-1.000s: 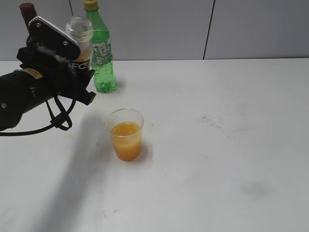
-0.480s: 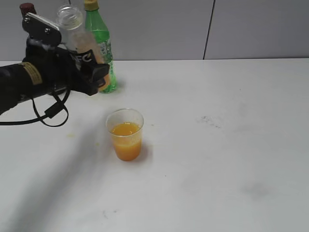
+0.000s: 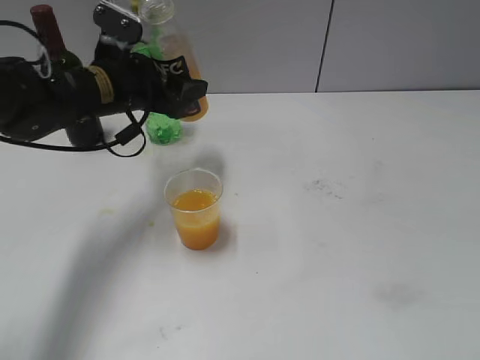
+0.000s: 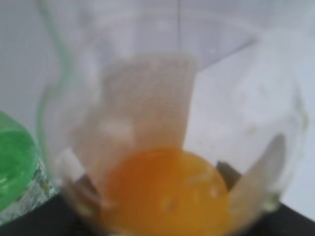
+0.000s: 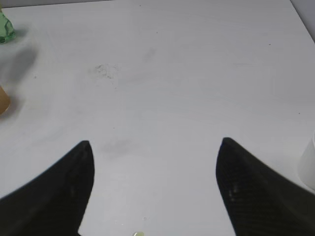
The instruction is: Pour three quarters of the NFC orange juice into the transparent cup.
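Observation:
My left gripper [image 3: 176, 94] is shut on the NFC orange juice bottle [image 3: 177, 66], held in the air at the back left, nearly upright, mouth tilted slightly left. A little orange juice sits at its bottom. In the left wrist view the bottle [image 4: 167, 196] fills the frame, blurred, with juice pooled low. The transparent cup [image 3: 195, 208] stands on the table in front of the bottle, about half full of orange juice. Its edge shows at the left in the right wrist view [image 5: 3, 101]. My right gripper [image 5: 155, 147] is open and empty above bare table.
A green plastic bottle [image 3: 160, 124] and a dark wine bottle [image 3: 67, 82] stand behind my left arm at the back left. The green bottle shows in the left wrist view [image 4: 15, 172]. A white object [image 5: 308, 160] sits at the right edge of the right wrist view.
My left gripper has carried the bottle to the right and slightly up, now in front of the green bottle. The cup has not moved and its juice level is the same.

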### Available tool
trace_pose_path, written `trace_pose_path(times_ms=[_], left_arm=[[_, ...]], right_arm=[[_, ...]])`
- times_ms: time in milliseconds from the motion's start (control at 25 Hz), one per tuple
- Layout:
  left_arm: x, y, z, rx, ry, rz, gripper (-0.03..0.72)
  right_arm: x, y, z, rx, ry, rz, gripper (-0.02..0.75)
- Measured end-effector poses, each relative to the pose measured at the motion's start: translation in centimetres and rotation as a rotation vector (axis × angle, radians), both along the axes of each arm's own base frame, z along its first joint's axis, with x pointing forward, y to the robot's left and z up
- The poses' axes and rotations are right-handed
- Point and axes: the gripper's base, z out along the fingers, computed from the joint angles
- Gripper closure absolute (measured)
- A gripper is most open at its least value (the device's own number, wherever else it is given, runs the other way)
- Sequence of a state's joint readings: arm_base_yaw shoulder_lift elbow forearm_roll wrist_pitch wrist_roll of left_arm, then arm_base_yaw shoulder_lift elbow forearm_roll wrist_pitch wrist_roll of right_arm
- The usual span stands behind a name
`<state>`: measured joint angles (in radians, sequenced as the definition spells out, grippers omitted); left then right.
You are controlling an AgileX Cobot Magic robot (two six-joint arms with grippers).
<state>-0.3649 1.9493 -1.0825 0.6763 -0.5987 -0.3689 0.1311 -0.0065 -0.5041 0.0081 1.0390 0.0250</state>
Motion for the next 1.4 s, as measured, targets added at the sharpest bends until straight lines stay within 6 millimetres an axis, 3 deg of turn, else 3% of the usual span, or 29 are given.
trace_pose_path(times_ms=[160,640,1000,1400], left_arm=[[1.9,-1.2,-0.5,0.035,0.038,0.008,0.211],[4.4,-5.7,-3.1,0.049,0.119,0.018,0.211],[4.5,-5.8,-6.8,0.074,0.202,0.038,0.211],[4.5,-5.9,-7.2,0.074,0.209,0.037,0.188]], right_arm=[[0.0,0.0,0.0,0.000,0.000,0.000,0.147],[0.0,0.0,0.0,0.000,0.000,0.000,0.147],[0.0,0.0,0.0,0.000,0.000,0.000,0.147],[0.0,0.0,0.0,0.000,0.000,0.000,0.147]])
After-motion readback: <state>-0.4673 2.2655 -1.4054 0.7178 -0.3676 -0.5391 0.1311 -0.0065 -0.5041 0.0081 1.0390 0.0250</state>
